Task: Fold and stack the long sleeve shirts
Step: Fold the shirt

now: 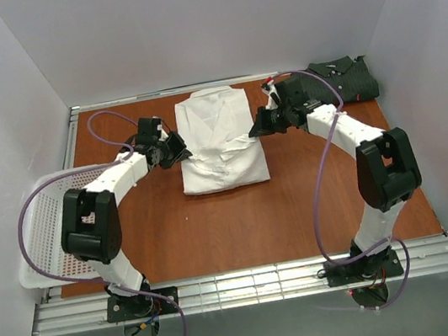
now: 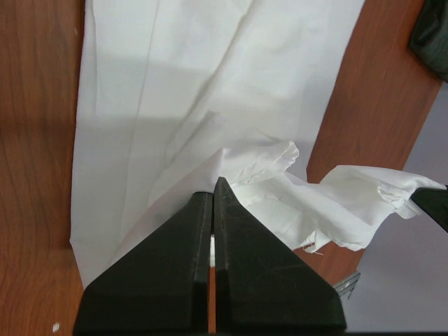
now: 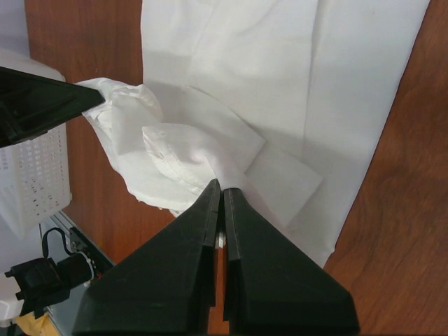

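Shirts numbered two on your table (image 1: 242, 225). One white shirt (image 1: 219, 139) lay flat in the middle toward the back, and one dark shirt (image 1: 345, 79) lay in the far right corner, well apart from it. You had both of your two grippers clamped on the white shirt. The left gripper (image 2: 214, 187) pinched crumpled cloth at its left edge and the right gripper (image 3: 221, 187) at its right edge. One white mesh basket (image 1: 43, 239) stood at the table's left edge.
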Motion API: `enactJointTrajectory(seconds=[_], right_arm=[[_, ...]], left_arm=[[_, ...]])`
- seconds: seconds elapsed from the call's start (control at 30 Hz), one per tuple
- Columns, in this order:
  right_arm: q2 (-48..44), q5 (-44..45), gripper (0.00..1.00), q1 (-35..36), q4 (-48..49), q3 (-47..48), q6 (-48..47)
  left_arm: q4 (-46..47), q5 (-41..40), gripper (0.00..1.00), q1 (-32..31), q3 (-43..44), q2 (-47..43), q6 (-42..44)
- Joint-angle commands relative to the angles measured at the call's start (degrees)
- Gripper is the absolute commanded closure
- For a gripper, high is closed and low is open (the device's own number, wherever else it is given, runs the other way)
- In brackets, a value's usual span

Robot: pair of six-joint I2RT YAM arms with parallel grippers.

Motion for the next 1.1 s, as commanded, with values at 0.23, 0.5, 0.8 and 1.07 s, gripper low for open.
enactJointTrajectory(seconds=[0.23, 0.5, 0.8, 1.07], right_arm=[[12.87, -4.20, 0.99, -2.12, 4.06, 7.00, -2.83], [18.33, -4.90, 0.99, -3.35, 6.79, 9.64, -2.30], [20.09, -5.34, 0.88, -5.02, 7.84, 12.36, -2.30], [15.88, -5.18, 0.55, -5.81, 6.70, 15.00, -6.95]], left_arm=[[7.78, -1.73, 1.00, 2.21, 5.00, 11.04, 2.01], [12.53, -3.40, 0.99, 2.29, 4.91, 13.59, 3.15], [14.82, -7.35, 0.93, 2.38, 3.06, 13.68, 2.89], [14.73, -8.41, 0.45, 2.56, 5.08, 10.52, 4.73]])
